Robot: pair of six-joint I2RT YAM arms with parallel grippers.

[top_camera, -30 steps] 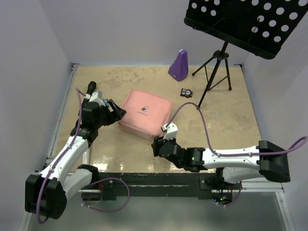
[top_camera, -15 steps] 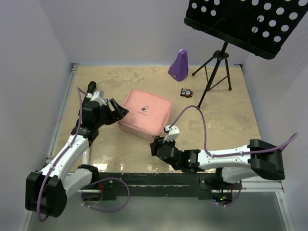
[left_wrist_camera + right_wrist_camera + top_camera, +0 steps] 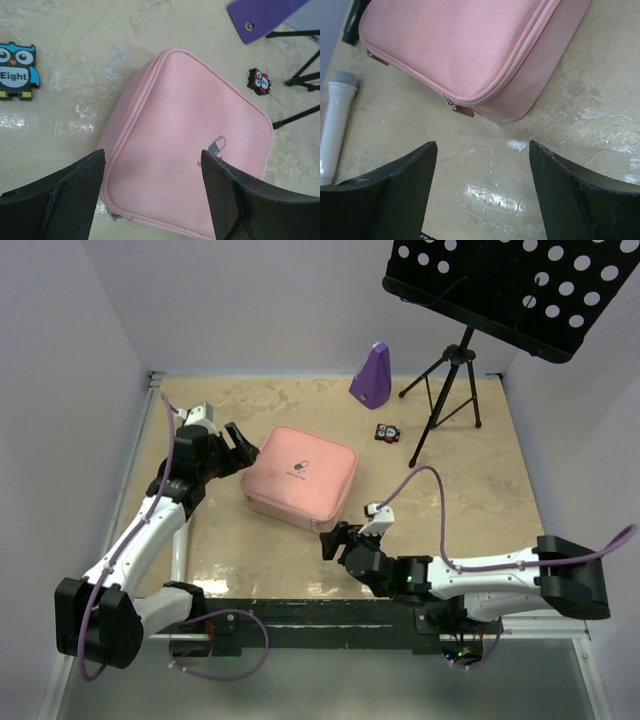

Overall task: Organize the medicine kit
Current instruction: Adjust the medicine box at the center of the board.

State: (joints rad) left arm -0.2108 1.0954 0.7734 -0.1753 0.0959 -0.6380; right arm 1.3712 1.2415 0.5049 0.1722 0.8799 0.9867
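Centrally, we see the closed medicine kit [image 3: 302, 476] on the worktop [image 3: 470, 495], between the left gripper [image 3: 243, 448] and right gripper [image 3: 336, 539], both wide open and empty; purple metronome [image 3: 371, 373], music stand [image 3: 458, 355] and owl tile [image 3: 387, 432] lie beyond it

The medicine kit [image 3: 303, 476] is a pink fabric zip case, rectangular with rounded corners. It lies flat and closed on the bench [image 3: 470, 490], just left of the centre of the top view, turned at an angle to the bench edges. A small pill logo [image 3: 216, 145] marks its lid. In the right wrist view a brown-tabbed zip pull [image 3: 465, 110] hangs at the side seam near one corner.
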